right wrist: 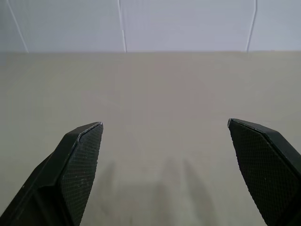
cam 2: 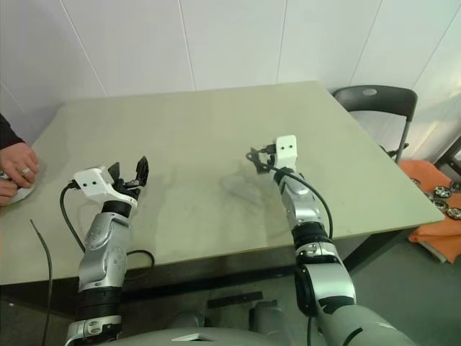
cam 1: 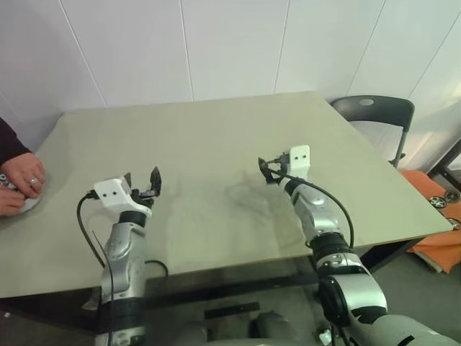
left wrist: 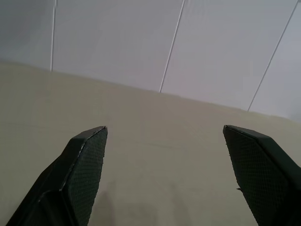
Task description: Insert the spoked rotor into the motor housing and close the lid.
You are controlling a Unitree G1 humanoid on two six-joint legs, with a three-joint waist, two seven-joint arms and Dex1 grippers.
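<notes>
In the left eye view we see a wide beige counter (cam 1: 216, 151) in front of a white panelled wall. The left tool (cam 1: 141, 184) hovers over the near left part of the counter, its two black fingers spread apart and holding nothing. The right tool (cam 1: 268, 170) hovers near the middle of the counter, also released and empty. At the far left edge a person's hands (cam 1: 18, 184) rest on the counter and cover a pale round thing (cam 1: 21, 207); we cannot tell if it is the motor housing or the spoked rotor. Behind the right corner of the counter stands a dark chair (cam 1: 374, 112), and on the floor at the right lies an orange cloth (cam 1: 432, 209) with small round parts (cam 1: 441, 200) on it.

The right eye view shows the same scene, with the person's hands at the left border.

In the left wrist view we see the two black fingers (left wrist: 82, 172) wide apart, with only bare counter between them.

In the right wrist view the fingers (right wrist: 77, 167) are also wide apart over bare counter.
</notes>
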